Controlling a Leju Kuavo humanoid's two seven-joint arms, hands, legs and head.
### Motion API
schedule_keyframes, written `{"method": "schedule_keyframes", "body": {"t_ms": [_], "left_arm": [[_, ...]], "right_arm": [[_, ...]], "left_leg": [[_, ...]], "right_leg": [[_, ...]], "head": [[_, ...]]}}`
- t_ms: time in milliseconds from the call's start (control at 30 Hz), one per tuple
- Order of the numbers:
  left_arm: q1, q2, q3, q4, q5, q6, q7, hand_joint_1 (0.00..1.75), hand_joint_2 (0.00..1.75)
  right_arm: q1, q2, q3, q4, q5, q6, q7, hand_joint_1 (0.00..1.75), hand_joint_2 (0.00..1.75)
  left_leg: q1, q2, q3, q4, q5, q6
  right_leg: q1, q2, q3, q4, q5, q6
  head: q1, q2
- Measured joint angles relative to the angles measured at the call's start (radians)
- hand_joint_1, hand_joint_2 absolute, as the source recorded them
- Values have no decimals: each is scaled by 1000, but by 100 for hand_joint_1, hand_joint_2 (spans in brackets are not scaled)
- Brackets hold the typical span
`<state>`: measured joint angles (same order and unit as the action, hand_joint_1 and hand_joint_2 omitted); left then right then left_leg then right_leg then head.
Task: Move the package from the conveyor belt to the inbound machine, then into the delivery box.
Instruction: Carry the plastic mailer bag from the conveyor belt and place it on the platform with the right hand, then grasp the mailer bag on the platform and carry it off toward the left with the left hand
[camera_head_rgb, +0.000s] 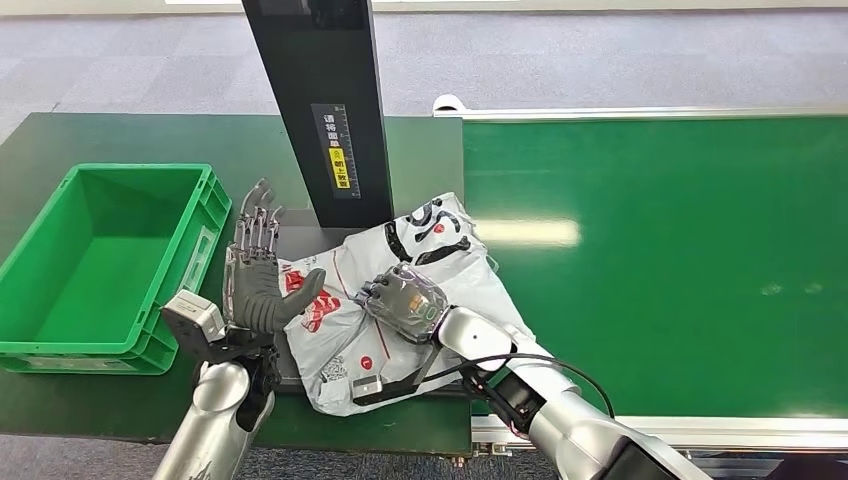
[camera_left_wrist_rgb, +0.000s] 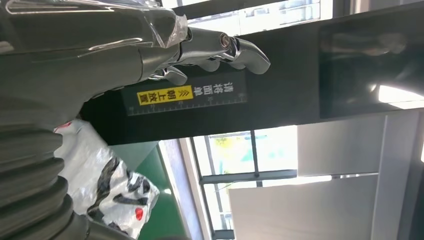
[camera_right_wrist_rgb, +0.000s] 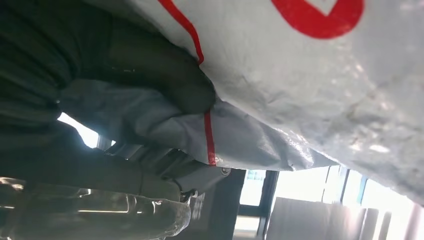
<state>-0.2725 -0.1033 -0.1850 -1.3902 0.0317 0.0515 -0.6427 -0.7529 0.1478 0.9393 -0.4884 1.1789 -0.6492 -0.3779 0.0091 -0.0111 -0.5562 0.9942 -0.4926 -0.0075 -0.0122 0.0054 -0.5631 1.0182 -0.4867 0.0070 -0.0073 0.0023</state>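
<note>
The package (camera_head_rgb: 400, 290), a white plastic mailing bag with red and black print, lay on the dark platform of the inbound machine (camera_head_rgb: 300, 238), at the foot of its black upright column (camera_head_rgb: 320, 100). Its right part reached over the left edge of the green conveyor belt (camera_head_rgb: 650, 250), and its near corner hung over the front edge of the platform.

The right hand (camera_head_rgb: 405, 300) was on the middle of the package, with the back of the hand upward. In the right wrist view the thumb (camera_right_wrist_rgb: 165, 85) pressed into a fold of the white film (camera_right_wrist_rgb: 310, 90), and the film was bunched between it and the fingers, so the hand had hold of the bag.

The left hand (camera_head_rgb: 262, 275) stood upright at the left edge of the package, palm toward the head camera, fingers straight and spread, holding nothing. Its thumb (camera_head_rgb: 305, 290) pointed to the bag and seemed to touch the film, but I cannot tell this for sure. In the left wrist view the fingertips (camera_left_wrist_rgb: 240, 47) were in front of the black column, near its yellow and black label (camera_left_wrist_rgb: 185, 95), and a part of the package (camera_left_wrist_rgb: 115, 190) showed beside the wrist cover.

The green delivery box (camera_head_rgb: 195, 260), a plastic crate, stood on the dark green table (camera_head_rgb: 60, 135) at its left side, just beside the left hand. Nothing lay inside it.
</note>
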Motion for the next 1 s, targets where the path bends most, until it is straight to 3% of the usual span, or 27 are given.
{"method": "schedule_keyframes", "body": {"t_ms": [267,633,833,1000], "left_arm": [[-11,-10,-25,68,6,-14,-3,0,175],[-4,-11,-31,102,19,-16,-3,0,175],[22,-11,-29,92,20,-14,19,0,175],[35,-9,-31,84,1,-19,48,0,175]], "right_arm": [[8,18,-85,4,-73,-44,-70,1,175],[42,25,-305,-17,-396,-46,-273,0,175],[116,5,-424,-204,-736,-31,-312,0,175],[201,-20,-524,-423,-901,32,-302,0,175]], "left_leg": [[0,0,0,0,0,0],[0,0,0,0,0,0],[0,0,-1,0,0,0],[0,0,-1,0,0,0]], "right_leg": [[0,0,0,0,0,0],[0,0,0,0,0,0],[0,0,0,0,0,0],[0,0,0,0,0,0]], "head": [[0,0],[0,0],[0,0],[0,0]]}}
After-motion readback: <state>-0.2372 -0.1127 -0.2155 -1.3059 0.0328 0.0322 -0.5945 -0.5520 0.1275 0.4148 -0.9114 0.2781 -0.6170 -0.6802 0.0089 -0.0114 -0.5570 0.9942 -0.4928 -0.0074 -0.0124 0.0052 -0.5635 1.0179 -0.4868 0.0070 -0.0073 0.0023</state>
